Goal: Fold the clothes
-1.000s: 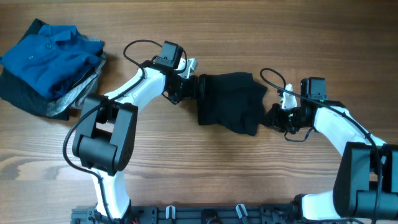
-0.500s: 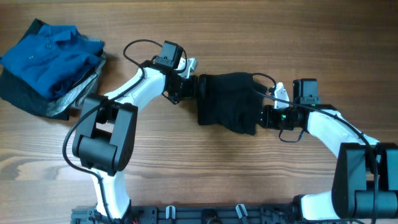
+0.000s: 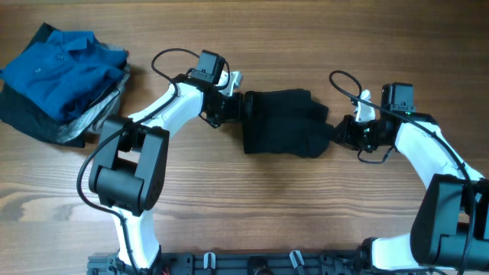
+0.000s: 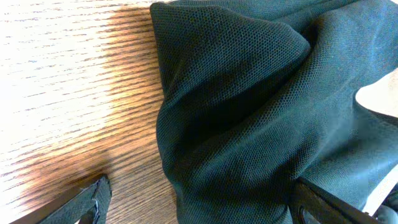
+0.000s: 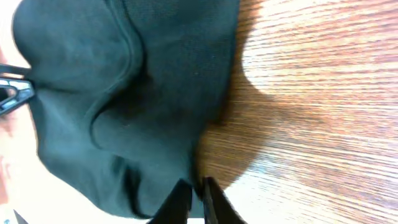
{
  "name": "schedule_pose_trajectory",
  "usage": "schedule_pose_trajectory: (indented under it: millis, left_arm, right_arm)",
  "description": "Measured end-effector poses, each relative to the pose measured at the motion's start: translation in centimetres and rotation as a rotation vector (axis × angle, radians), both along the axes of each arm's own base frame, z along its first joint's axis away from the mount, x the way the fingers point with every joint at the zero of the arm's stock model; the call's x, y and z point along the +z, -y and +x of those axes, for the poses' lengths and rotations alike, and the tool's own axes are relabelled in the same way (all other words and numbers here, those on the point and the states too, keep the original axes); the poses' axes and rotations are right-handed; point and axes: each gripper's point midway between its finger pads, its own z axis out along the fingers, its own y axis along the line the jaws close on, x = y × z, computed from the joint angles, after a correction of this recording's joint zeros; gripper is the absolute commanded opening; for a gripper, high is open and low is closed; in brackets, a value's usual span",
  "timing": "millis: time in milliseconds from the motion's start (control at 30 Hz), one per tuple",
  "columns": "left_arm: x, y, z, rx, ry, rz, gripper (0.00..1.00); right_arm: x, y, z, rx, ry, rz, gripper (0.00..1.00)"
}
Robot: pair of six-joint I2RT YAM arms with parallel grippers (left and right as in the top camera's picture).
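The black T-shirt (image 3: 281,122) lies bunched in a rough rectangle at the table's middle. It fills about half of the left wrist view (image 4: 249,106) and of the right wrist view (image 5: 124,87). My left gripper (image 3: 235,107) is at the shirt's left edge. Its jaws (image 4: 208,205) are wide apart, with a fold of fabric lying between them. My right gripper (image 3: 337,135) is at the shirt's right edge. Its fingers (image 5: 196,194) are pinched together on a thin edge of the black fabric. The neck label is hidden.
A blue collared shirt (image 3: 63,67) lies on grey and charcoal folded garments (image 3: 47,126) at the far left corner. Bare wooden table (image 3: 260,206) lies in front of the shirt. Black cables loop over both arms.
My right gripper went left, already closed on the shirt's lower right flap, and moved back right. The flap is drawn up and rightward. The left arm has not moved.
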Motion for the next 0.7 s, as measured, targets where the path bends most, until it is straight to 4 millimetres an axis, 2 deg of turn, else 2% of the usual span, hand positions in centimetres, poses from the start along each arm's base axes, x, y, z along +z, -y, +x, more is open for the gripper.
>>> schedule_pose_trajectory:
  millis: [67, 200, 233, 267, 333, 367, 400, 433, 533, 600, 700]
  left_arm:
    - [0.1, 0.1, 0.0, 0.0, 0.001, -0.004, 1.0]
    - [0.7, 0.2, 0.0, -0.003, -0.011, -0.045, 1.0]
    - [0.9, 0.1, -0.1, -0.002, -0.027, -0.076, 1.0]
    - [1.3, 0.1, -0.1, 0.001, -0.033, -0.105, 1.0]
    - [2.7, -0.4, 0.3, 0.011, -0.02, -0.146, 1.0]
    - [3.8, -0.7, 0.6, 0.018, -0.005, -0.165, 1.0]
    - [5.1, -1.1, 1.0, 0.027, 0.02, -0.19, 1.0]
    - [5.4, -1.2, 1.1, 0.029, 0.025, -0.197, 1.0]
    - [5.0, -0.7, 0.7, 0.013, 0.013, -0.2, 1.0]
    - [3.8, 0.5, -0.1, -0.017, -0.021, -0.2, 1.0]
    - [1.1, 2.9, -1.4, -0.076, -0.058, -0.195, 1.0]
  right_arm:
    - [0.2, 0.3, 0.1, -0.003, -0.004, -0.013, 0.24]
    - [3.0, 0.3, 2.9, 0.003, 0.097, 0.005, 0.25]
    - [4.3, -0.6, 3.8, 0.025, 0.156, 0.046, 0.25]
    - [4.8, -1.4, 4.1, 0.049, 0.181, 0.066, 0.24]
    - [5.1, -3.3, 4.0, 0.102, 0.2, 0.076, 0.21]
    - [5.1, -5.2, 3.9, 0.143, 0.204, 0.077, 0.17]
    - [4.9, -5.8, 3.9, 0.151, 0.203, 0.066, 0.16]
    - [4.0, -6.6, 3.9, 0.142, 0.179, 0.042, 0.16]
    - [-1.3, -7.0, 3.0, 0.085, 0.006, -0.02, 0.13]
    - [-3.3, -7.0, 2.6, 0.051, -0.072, -0.009, 0.11]
    - [-3.6, -7.0, 2.7, 0.034, -0.101, 0.014, 0.11]
